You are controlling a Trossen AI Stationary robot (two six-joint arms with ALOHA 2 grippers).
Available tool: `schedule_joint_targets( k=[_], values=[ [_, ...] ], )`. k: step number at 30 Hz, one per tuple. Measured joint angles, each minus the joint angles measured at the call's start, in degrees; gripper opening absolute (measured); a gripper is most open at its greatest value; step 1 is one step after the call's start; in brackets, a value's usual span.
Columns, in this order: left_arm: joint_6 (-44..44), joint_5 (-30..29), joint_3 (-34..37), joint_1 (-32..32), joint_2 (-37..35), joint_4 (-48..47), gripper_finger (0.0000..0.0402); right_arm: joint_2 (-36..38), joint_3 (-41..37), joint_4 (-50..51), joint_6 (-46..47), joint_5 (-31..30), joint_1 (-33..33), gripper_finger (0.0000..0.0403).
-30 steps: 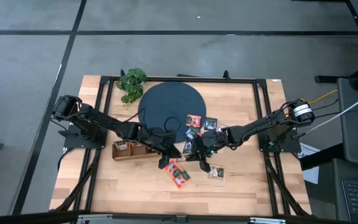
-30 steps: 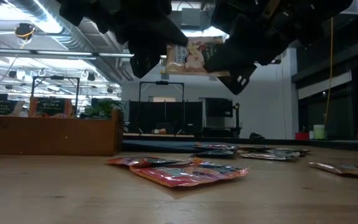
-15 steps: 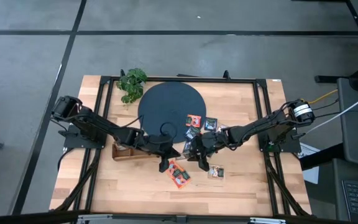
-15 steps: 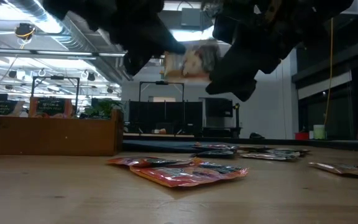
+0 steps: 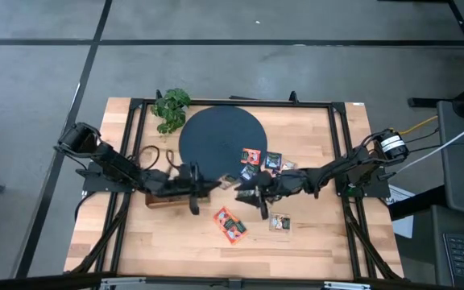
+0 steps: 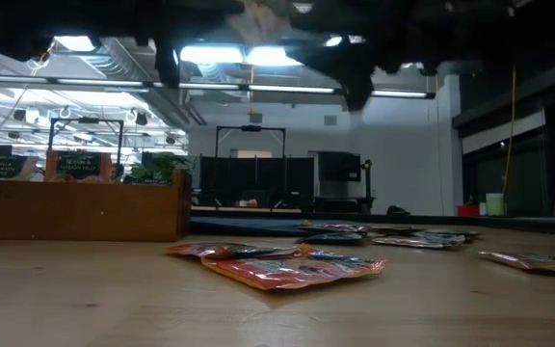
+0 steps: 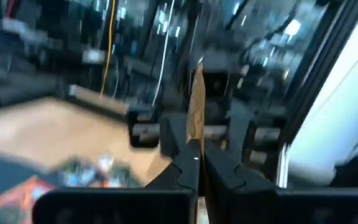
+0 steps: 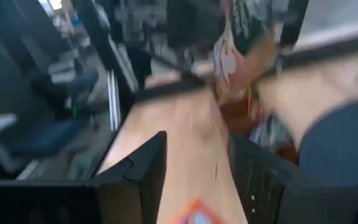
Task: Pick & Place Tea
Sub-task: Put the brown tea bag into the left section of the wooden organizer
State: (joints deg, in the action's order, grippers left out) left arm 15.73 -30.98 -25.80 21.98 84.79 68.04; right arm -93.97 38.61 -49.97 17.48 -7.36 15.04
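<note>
A light-labelled tea sachet [image 5: 227,181] hangs above the table's middle, with my left gripper [image 5: 216,182] shut on it. The left wrist view shows the sachet [image 7: 196,106] edge-on, sticking out past the fingertips. My right gripper [image 5: 245,188] faces it from the table's right, open. Its wrist view shows the sachet [image 8: 232,43] beyond its spread fingers, apart from them. More tea sachets lie flat on the table: an orange-red one [image 5: 229,224], another [image 5: 279,222], and several [image 5: 263,161] by the dark disc [image 5: 221,138]. My left gripper pinches the sachet's near edge [image 7: 194,144] between its two fingers. The fingers come about level from the table's left. The sachet stands on edge beyond the fingertips, lifted clear of the table.
A brown wooden tray [image 5: 163,196] stands under the left arm, and it shows at the left of the low view [image 6: 75,207]. A leafy plant [image 5: 171,109] sits at the far left by the disc. Bare wood lies toward the near edge.
My left gripper has shut on the sachet that my right gripper held. My right gripper has opened and let it go. Both grippers have risen, and the left one has drawn a little toward the table's left with the sachet.
</note>
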Motion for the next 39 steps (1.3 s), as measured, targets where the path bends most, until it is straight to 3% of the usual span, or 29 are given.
schedule_joint_targets(
  k=[7,20,24,30,39],
  values=[
    [-9.2,4.0,0.2,-1.4,0.0,12.8,0.0003,0.0,4.7,-3.9,-5.8,-0.1,-2.7,0.0165],
    [-9.7,8.6,0.2,-3.8,0.0,14.5,0.0003,0.0,9.9,-3.9,-11.2,1.9,-3.4,0.0161],
    [-10.9,8.6,0.2,-3.8,0.0,14.5,0.0003,0.0,9.9,-3.0,-10.5,1.9,-3.4,0.0126],
    [-11.0,8.7,0.2,-3.8,0.0,14.5,0.0003,0.0,9.9,-1.7,-10.6,1.6,-3.4,0.0019],
    [-6.7,7.9,0.3,-3.8,0.0,9.9,0.0012,0.0,10.0,6.0,-10.0,0.5,-3.6,0.0005]
  ],
)
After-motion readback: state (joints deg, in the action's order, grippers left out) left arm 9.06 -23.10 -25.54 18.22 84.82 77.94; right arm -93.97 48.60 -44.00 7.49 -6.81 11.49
